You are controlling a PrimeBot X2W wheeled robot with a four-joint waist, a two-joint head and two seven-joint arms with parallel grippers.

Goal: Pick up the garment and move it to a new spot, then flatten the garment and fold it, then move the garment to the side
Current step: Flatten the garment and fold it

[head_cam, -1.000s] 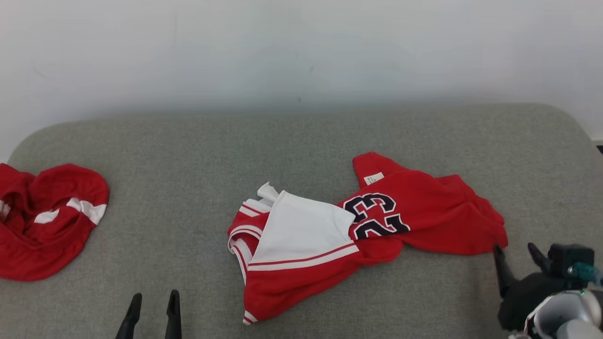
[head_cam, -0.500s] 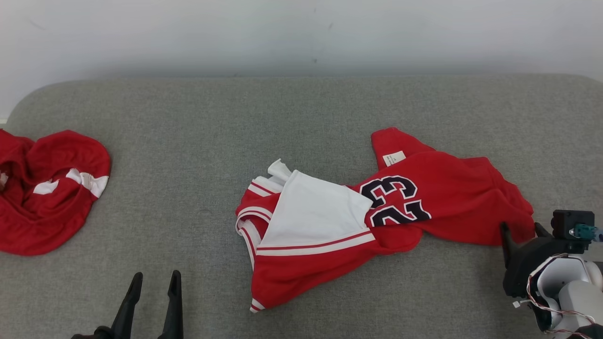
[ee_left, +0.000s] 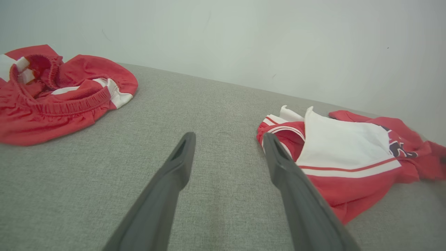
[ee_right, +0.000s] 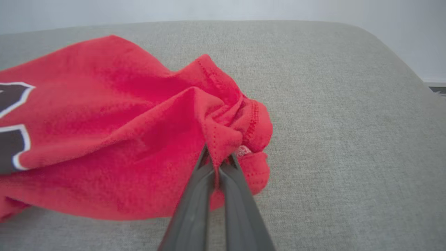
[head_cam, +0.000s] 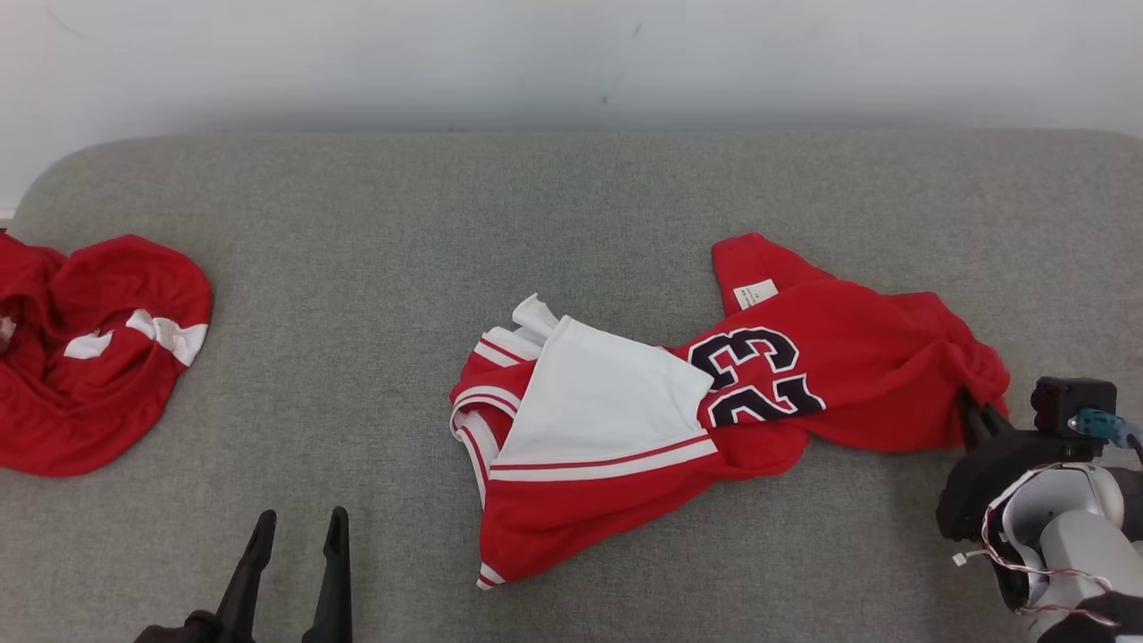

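Step one, pick-up: right gripper (ee_right: 216, 164) is pinched shut on a bunched hem at the right end of the jersey (head_cam: 857, 357), which lies crumpled mid-right on the couch (head_cam: 357, 223), not yet lifted. The left gripper (head_cam: 302, 518) hangs near-left, fingers wide, nothing in them. Next, I'd say: lift clear and carry to a fresh spot (single pinch, so the rest will likely drag). Writing: dark "23" on the red, turned sideways; small white tag (head_cam: 755, 293) at the far edge, too small to read.

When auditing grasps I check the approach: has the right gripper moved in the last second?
Yes. Against the jersey, the right gripper went forward from just off its right end onto that end, and now pinches the fabric shut.
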